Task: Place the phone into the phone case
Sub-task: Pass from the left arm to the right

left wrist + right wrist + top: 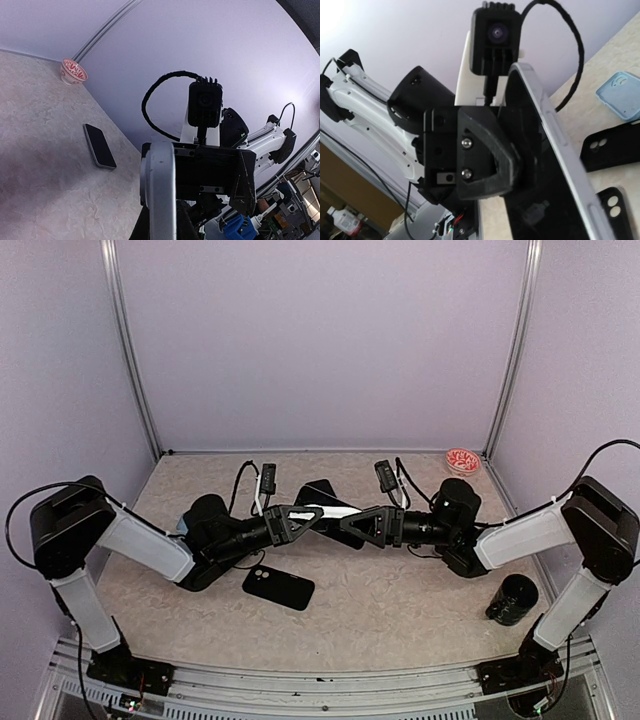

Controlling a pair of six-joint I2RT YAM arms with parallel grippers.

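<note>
Phone (332, 511) is held off the table (400, 610), edge up, between the two arms at mid-table. Left gripper (312, 517): fingers clamped on the phone. Right gripper (352, 524): fingers spread wide about the phone's other end; contact cannot be confirmed. Black phone case (278, 588) lies flat on the table, near the left gripper, apart from the phone.
</note>
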